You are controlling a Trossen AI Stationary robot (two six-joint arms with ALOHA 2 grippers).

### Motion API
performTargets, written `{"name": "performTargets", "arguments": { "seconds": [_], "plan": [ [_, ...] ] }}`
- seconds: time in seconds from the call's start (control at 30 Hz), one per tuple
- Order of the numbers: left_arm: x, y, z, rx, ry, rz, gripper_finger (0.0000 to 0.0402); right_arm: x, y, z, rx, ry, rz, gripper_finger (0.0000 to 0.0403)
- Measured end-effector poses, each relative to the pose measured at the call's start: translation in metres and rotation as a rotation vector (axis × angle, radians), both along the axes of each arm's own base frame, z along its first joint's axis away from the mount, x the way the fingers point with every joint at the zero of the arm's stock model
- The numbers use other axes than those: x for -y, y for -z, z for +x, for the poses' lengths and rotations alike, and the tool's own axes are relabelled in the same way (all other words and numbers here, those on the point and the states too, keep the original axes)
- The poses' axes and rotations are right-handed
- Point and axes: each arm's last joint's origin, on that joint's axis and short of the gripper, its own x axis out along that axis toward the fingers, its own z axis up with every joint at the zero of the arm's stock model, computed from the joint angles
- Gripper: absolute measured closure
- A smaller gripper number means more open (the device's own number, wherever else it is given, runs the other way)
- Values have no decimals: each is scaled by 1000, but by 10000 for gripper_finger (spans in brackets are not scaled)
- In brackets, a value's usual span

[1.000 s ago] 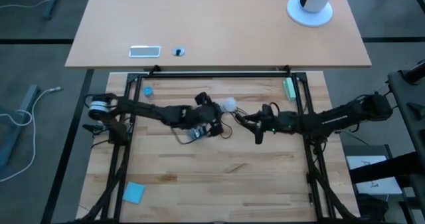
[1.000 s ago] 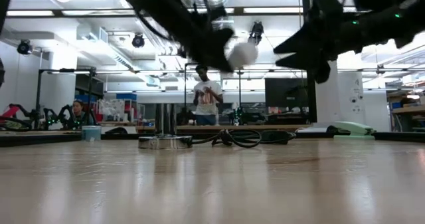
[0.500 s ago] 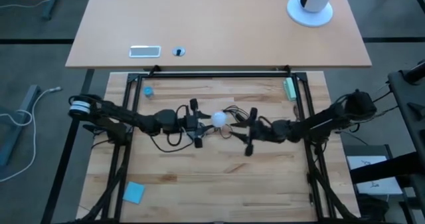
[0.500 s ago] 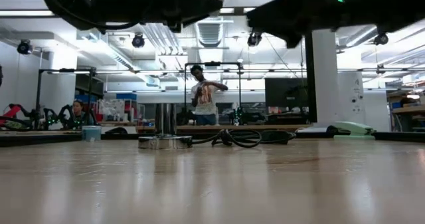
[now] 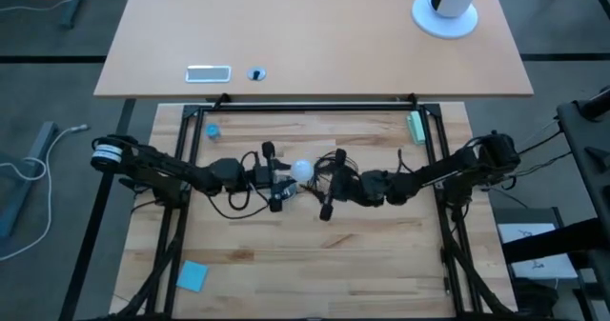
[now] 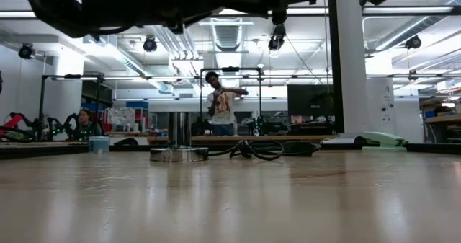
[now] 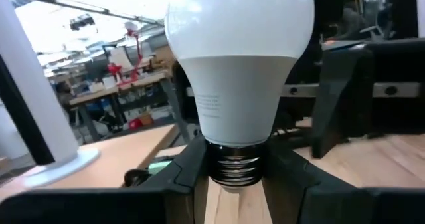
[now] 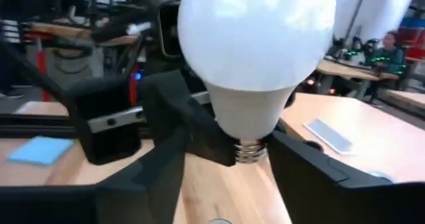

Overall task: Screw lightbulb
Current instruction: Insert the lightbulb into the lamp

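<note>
The white lightbulb (image 5: 303, 170) hangs in the air over the middle of the table, its glass end pointing up. My left gripper (image 5: 286, 179) reaches in level from the left and is shut on it. My right gripper (image 5: 331, 186) faces it from the right, open. In the right wrist view its fingers stand wide on either side of the bulb (image 8: 255, 58); I see no touch. The round silver socket (image 6: 178, 154) rests flat on the table with its black cord (image 6: 256, 150) coiled beside it. My left gripper pinches the bulb's silvery screw base (image 7: 236, 159) between its two fingers (image 7: 186, 172), right under the white neck. The fingers come in level from the table's left. The bulb sticks up above them, lifted clear of the table.
A small blue cap (image 5: 211, 130) lies at the far left of the wooden top. A green object (image 5: 416, 128) lies at the far right, and a blue pad (image 5: 192, 275) at the near left. People show in the room beyond the table (image 6: 220, 106).
My left gripper has drawn back toward the table's left edge with the bulb and tipped up from a downward slant to level. The bulb has risen out of the low view. My right gripper has followed it leftward and upward, rolling as it went.
</note>
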Motion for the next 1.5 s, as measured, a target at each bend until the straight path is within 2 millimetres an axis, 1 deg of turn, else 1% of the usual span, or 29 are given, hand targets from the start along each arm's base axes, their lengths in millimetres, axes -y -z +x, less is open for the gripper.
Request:
{"name": "performTargets", "arguments": {
  "seconds": [0.07,0.13,0.3,0.43,0.57,0.67,0.73,0.83,0.9,0.97,1.03,1.1,1.2,1.3,1.4,1.5],
  "plan": [
    [-1,-1,-2,12,-9,4,306,0,-5,3,18,36,14,172],
    [-1,1,-2,1,-25,11,306,2,-10,4,34,107,15,153],
    [0,-1,0,9,-13,14,306,-1,-17,8,48,35,-24,115],
    [1,0,0,7,22,21,306,1,-22,13,60,35,-28,108],
    [1,1,1,4,35,28,306,5,-23,20,66,-19,-45,122],
    [1,1,1,3,42,27,306,6,-22,23,66,-25,-46,143],
    [1,1,1,3,41,21,306,7,-22,24,76,-21,-53,167],
    [1,0,1,8,44,14,305,7,-21,25,75,-16,-73,215],
    [1,0,1,5,45,11,283,8,-20,25,68,-12,-78,246],
    [1,6,1,-45,39,9,246,8,-21,25,85,-12,-77,265],
    [1,12,1,-100,34,7,211,9,-25,24,109,-7,-70,265],
    [0,12,1,-110,19,0,185,9,-25,24,105,-6,-65,265],
    [-1,16,1,-157,-29,-2,162,12,-24,24,104,5,-46,267],
    [-3,17,-1,-190,-75,-4,157,18,-23,24,113,13,4,267],
    [-3,11,-10,-240,-87,-13,167,28,-11,21,105,5,40,268],
    [-4,2,-26,-310,-88,-32,187,39,5,11,164,-21,91,268]
  ]
}}
